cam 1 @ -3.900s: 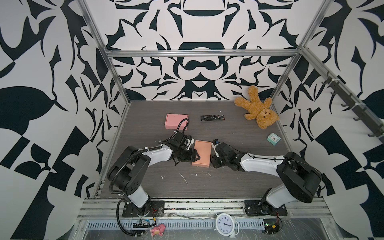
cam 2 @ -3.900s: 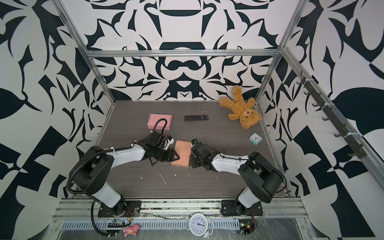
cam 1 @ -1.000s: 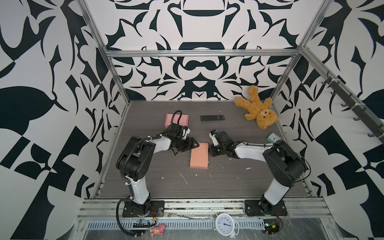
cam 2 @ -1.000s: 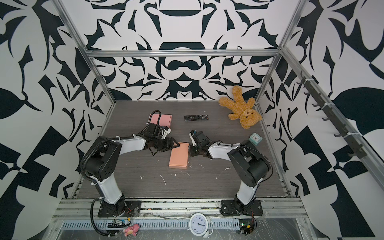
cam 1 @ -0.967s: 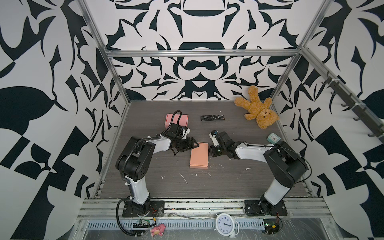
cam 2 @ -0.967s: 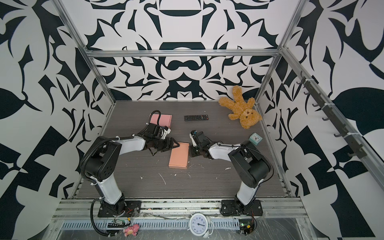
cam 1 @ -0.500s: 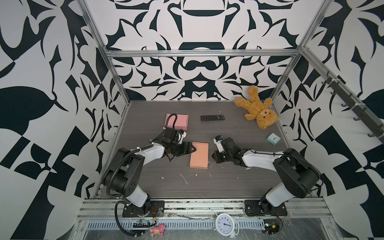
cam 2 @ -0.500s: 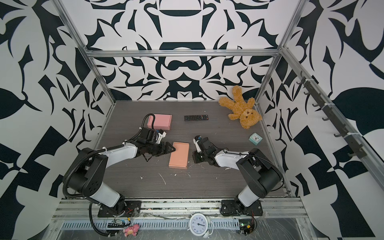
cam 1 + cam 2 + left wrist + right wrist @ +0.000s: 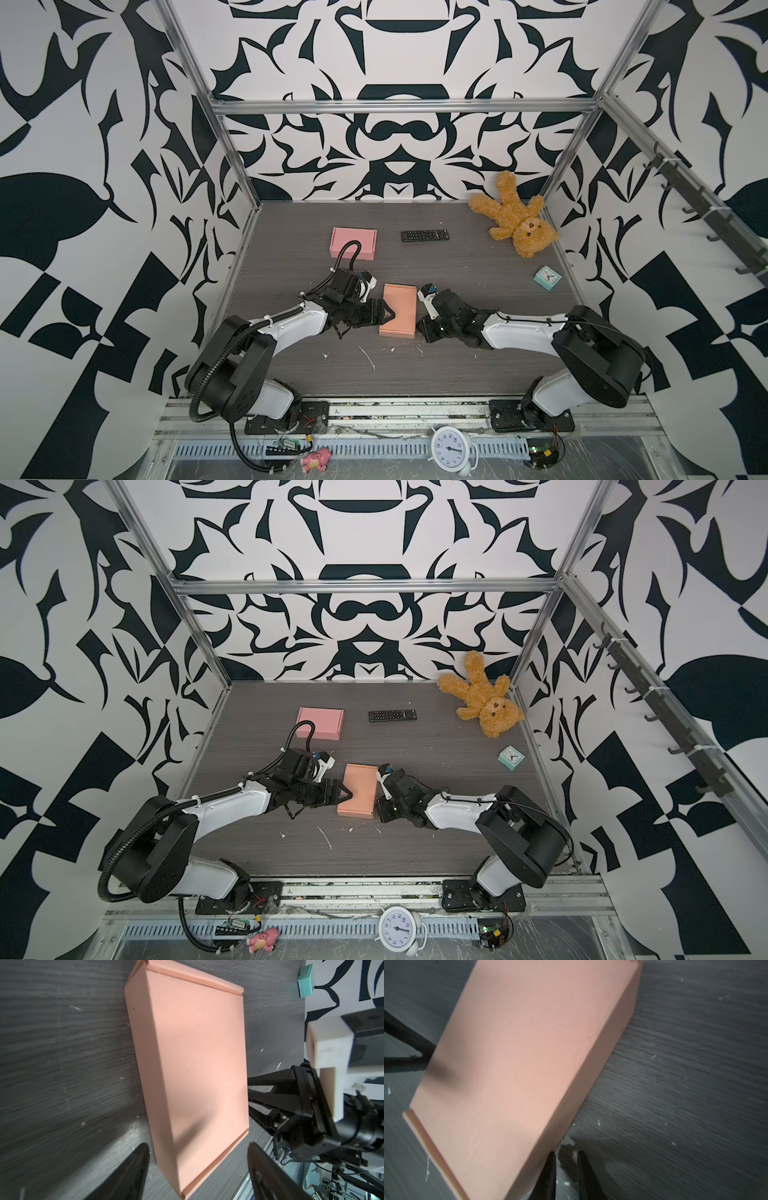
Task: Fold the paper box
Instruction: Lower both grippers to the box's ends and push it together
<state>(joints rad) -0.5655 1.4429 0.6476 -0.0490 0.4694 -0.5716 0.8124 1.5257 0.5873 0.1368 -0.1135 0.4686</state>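
Note:
The paper box (image 9: 398,309) (image 9: 357,789) is salmon-coloured and folded shut. It lies flat mid-table with its long sides running front to back. My left gripper (image 9: 388,316) (image 9: 347,795) is open at the box's left long side, toward the front end. In the left wrist view the box (image 9: 193,1059) has one corner between my wide-apart jaws (image 9: 197,1167). My right gripper (image 9: 419,328) (image 9: 378,810) sits low at the box's right side near the front corner. In the right wrist view the right gripper (image 9: 566,1157) is open by only a narrow gap, with nothing in it and one finger against the box (image 9: 519,1053).
A pink closed box (image 9: 353,243) lies at the back left, with a black remote (image 9: 424,235) beside it. A teddy bear (image 9: 515,220) is in the back right corner and a teal clock (image 9: 547,277) by the right wall. White scraps (image 9: 368,357) dot the front floor.
Both arms have moved only a little. My left gripper has come up to the box's left side and opened slightly. My right gripper shifted slightly toward the front corner.

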